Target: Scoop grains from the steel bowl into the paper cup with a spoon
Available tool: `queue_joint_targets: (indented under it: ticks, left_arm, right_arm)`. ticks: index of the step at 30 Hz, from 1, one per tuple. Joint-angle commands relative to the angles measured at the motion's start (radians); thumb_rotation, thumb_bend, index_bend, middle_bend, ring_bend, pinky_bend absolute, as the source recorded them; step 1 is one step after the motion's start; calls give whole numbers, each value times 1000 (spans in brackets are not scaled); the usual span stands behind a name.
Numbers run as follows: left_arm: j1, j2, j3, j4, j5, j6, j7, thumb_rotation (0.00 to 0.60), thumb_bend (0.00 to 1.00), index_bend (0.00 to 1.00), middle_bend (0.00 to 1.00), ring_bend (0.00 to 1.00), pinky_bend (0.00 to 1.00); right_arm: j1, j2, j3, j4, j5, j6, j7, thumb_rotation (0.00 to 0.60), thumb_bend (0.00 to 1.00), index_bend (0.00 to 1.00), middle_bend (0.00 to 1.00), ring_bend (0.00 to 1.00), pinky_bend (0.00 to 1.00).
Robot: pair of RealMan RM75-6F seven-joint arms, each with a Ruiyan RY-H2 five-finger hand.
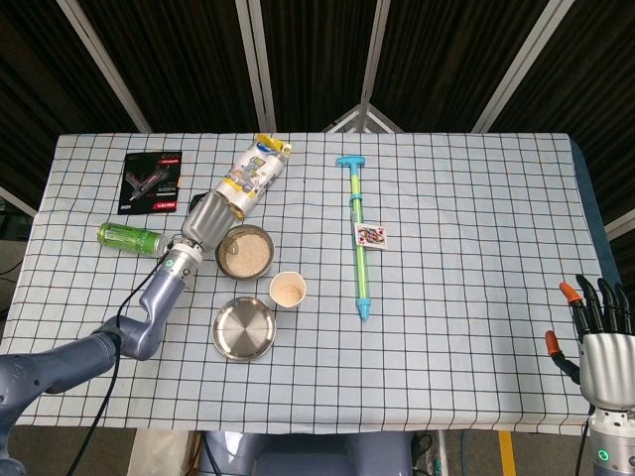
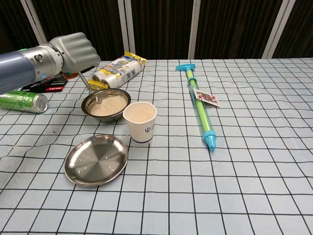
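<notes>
Two hands were in view: the left hand (image 2: 74, 47) hung curled into a fist just above the far-left rim of the steel bowl (image 2: 105, 104), its fingers closed around the thin handle of a spoon (image 2: 90, 90) that slanted down so its tip dipped into the pale grains at the bowl's left edge. The right hand (image 1: 601, 337) was held roughly level at the near right corner of the tabletop (image 1: 476, 248), seen only from the head camera, its dark fingers spread apart and holding nothing. The paper cup (image 2: 140, 122) stood upright just in front and to the right of the bowl, close to it, and an empty steel plate (image 2: 97, 159) lay nearer the camera, beside the cup. A green can (image 2: 23, 100) lay on its side left of the bowl, with a dark red-lettered packet (image 1: 153, 181) behind it, a white and yellow bag (image 2: 117, 70) beyond the bowl, and a long green and blue pump toy (image 2: 199, 105) carrying a playing card (image 2: 206, 97) well to the right
</notes>
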Motion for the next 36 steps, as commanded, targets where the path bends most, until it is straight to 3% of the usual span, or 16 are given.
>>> queue_joint_targets:
  ticks: [1, 16, 25, 28, 31, 36]
  left_arm:
    - [-6, -3, 6, 12, 13, -6, -1, 600, 468, 562, 990, 1000, 1000]
    - [-41, -41, 32, 72, 62, -56, 12, 600, 468, 563, 990, 1000, 1000]
    - [-48, -81, 21, 77, 54, -66, 5, 600, 468, 563, 990, 1000, 1000]
    - [-37, -90, 3, 62, 12, -76, -8, 600, 468, 563, 990, 1000, 1000]
    - [-19, -96, -42, 29, -97, -88, -20, 600, 468, 563, 990, 1000, 1000]
    - [-15, -76, -55, -13, -156, -66, 12, 600, 468, 564, 990, 1000, 1000]
  right_arm:
    - [0, 0, 0, 0, 0, 0, 0, 600, 384, 183, 131, 0, 0]
    - [-1, -2, 1, 1, -1, 4, 1, 600, 384, 184, 131, 0, 0]
    - [-2, -6, 1, 3, -4, 9, 0, 600, 383, 184, 131, 0, 0]
    - [-2, -6, 2, 1, -4, 10, -3, 600, 383, 184, 131, 0, 0]
    - [-3, -7, 1, -2, -4, 10, -7, 600, 383, 184, 131, 0, 0]
    - [-4, -7, 2, -7, -3, 10, -14, 600, 383, 184, 131, 0, 0]
